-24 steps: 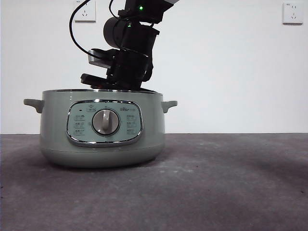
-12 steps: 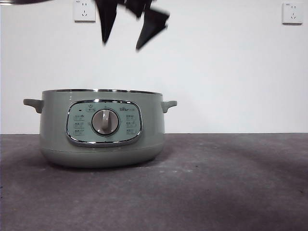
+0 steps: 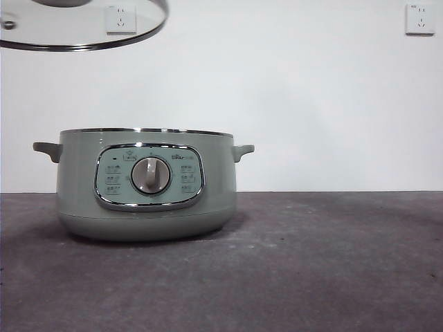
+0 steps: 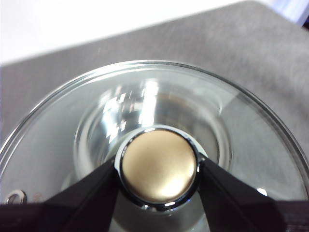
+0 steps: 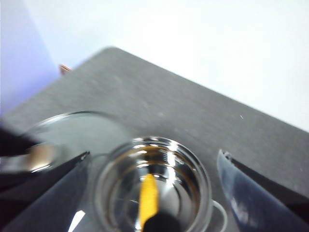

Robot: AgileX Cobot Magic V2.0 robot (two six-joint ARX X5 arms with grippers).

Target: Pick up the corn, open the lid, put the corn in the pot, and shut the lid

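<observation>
The sage-green pot [image 3: 76, 187] stands open on the table, left of centre. The corn [image 5: 148, 195] lies inside the pot [image 5: 194, 164], seen in the right wrist view. My left gripper [image 4: 158, 166] is shut on the lid's knob [image 4: 159, 159] and holds the glass lid [image 3: 83, 34] in the air, above the pot and to the left. The lid's glass [image 4: 251, 140] fills the left wrist view. My right gripper [image 5: 154, 153] is open and empty, high above the pot and out of the front view. The lid [image 5: 82, 130] shows beside it.
The grey table [image 3: 311, 263] stretches to the right of the pot. A white wall runs behind it, with a socket at the upper left [image 3: 122, 17] and another at the upper right [image 3: 421, 19].
My right gripper rose from the pot's mouth and left the front view with its jaws open. The lid came into view at the top left.
</observation>
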